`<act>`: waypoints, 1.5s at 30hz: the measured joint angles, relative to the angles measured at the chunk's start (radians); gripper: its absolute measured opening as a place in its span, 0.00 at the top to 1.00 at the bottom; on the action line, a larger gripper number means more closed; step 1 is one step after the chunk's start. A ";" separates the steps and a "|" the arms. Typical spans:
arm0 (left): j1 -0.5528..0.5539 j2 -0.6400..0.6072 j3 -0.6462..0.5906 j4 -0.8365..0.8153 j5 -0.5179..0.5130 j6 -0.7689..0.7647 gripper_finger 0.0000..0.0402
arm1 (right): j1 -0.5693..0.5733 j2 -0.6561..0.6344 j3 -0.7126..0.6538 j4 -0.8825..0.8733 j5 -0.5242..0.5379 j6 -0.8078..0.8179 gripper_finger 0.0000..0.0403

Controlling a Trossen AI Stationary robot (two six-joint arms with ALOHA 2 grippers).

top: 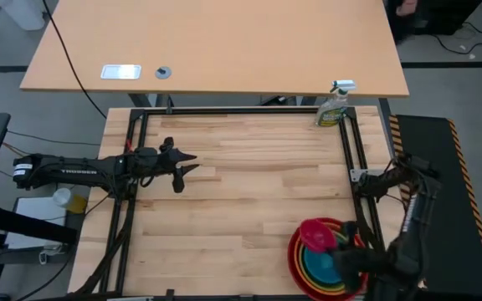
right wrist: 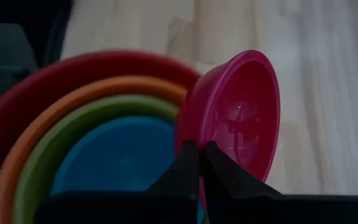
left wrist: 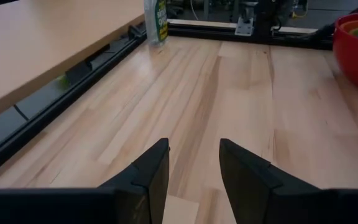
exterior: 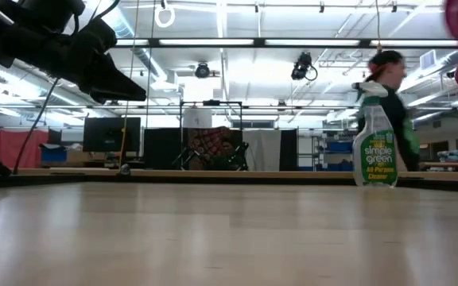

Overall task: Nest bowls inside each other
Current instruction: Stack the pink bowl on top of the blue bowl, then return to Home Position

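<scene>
A stack of nested bowls (top: 320, 267) stands at the table's near right corner: the red bowl (right wrist: 17, 99) holds the orange one (right wrist: 55, 118), then the green (right wrist: 73, 134), then the blue (right wrist: 117, 155). Over the stack hangs the pink bowl (top: 315, 234), with my right gripper (right wrist: 201, 165) shut on it. My left gripper (top: 184, 164) stands open above the table's left side with nothing between its fingers (left wrist: 157, 171). In the left wrist view the bowl stack (left wrist: 356, 46) shows far off. My right gripper pinches the pink bowl's rim (right wrist: 199, 142), one finger inside the bowl and one outside. The fingers slant down from the table's right side. The bowl is lifted clear and tipped on edge, its opening turned sideways, above the blue bowl.
A clear spray bottle (top: 335, 107) with a white trigger stands at the table's far right corner. A black frame (top: 224, 111) runs round the table's edges. A person (exterior: 388, 79) passes in the room behind. Bare wood lies between the two arms.
</scene>
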 joint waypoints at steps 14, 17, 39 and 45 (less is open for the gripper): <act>0.000 0.000 0.000 0.012 0.000 -0.153 0.64 | 0.078 0.001 -0.118 0.155 -0.194 0.101 0.97; 0.000 0.000 0.000 0.025 0.000 -0.157 0.64 | 0.052 0.000 -0.177 0.191 -0.206 0.099 0.97; -0.001 -0.007 0.000 0.169 0.048 -0.207 0.64 | -0.107 -0.115 -0.311 0.430 -0.441 0.152 0.66; -0.001 -0.051 0.000 0.165 0.198 -0.119 0.64 | -0.155 -0.263 -0.340 0.384 -0.140 0.066 0.71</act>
